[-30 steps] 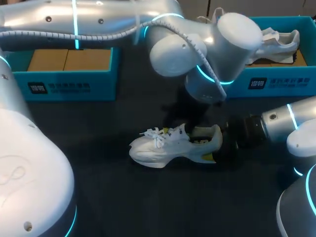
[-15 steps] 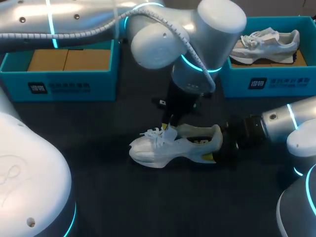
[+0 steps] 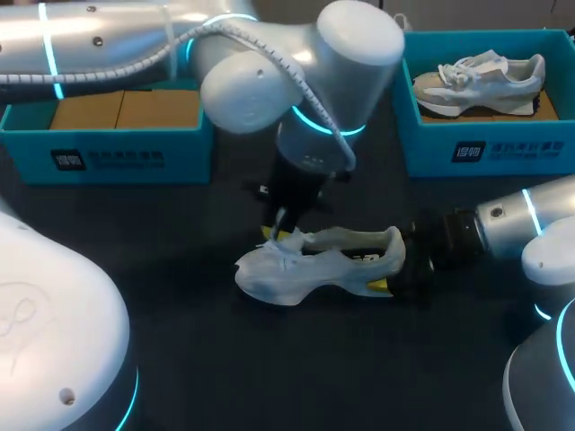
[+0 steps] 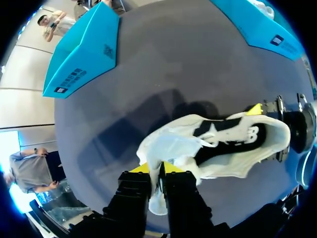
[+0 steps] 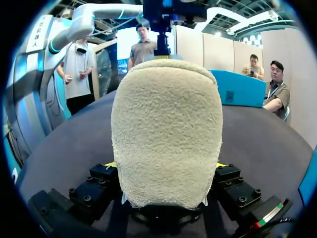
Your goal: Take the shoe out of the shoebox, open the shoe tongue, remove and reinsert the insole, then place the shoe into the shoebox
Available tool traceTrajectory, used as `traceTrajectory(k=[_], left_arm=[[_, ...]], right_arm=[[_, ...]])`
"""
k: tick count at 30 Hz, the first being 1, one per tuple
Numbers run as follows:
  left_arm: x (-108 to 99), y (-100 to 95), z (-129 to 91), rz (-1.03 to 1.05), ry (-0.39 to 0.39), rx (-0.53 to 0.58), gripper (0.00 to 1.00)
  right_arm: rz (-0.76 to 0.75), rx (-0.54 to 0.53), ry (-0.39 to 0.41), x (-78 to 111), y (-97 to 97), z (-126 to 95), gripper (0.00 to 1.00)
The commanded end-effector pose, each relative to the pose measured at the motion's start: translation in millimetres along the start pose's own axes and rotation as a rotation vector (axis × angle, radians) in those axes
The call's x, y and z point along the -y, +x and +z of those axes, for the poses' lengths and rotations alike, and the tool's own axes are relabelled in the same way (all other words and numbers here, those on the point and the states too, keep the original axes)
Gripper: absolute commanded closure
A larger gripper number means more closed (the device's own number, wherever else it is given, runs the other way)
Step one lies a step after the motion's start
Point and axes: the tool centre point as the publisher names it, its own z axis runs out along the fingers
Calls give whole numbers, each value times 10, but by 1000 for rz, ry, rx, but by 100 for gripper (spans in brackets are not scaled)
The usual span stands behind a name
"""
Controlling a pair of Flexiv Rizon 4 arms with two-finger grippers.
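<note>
The left gripper (image 4: 155,168) pinches the shoe (image 3: 314,265) tongue (image 4: 158,204) (toe toward 9 o'clock); the right gripper (image 5: 166,165) clamps the heel (image 5: 166,129) at 3 o'clock.

White shoe (image 3: 310,267) on dark table (image 3: 269,359), left hand (image 3: 277,228) at its laces, right hand (image 3: 402,267) at heel

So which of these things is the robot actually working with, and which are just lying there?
Job: white lace-up sneaker, held; left tool; right tool; empty teal cardboard box, probably.
Idle: grey-white sneaker; its teal box.
</note>
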Motion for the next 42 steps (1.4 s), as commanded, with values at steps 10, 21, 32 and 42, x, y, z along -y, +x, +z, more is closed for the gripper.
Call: traceTrajectory(k=[10,21,32,42], left_arm=[[-62,-191,340,-28,-15,22,71],[-121,-204,650,-68,-52,85,52],[-77,-283,735,-93,-81,116,31],[22,-349,308,-41,-7,47,7]], right_arm=[[-1,1,2,58,-16,56,100],[-1,1,2,58,-16,56,100],[-1,1,2,58,-16,56,100],[-1,1,2,58,-16,56,100]])
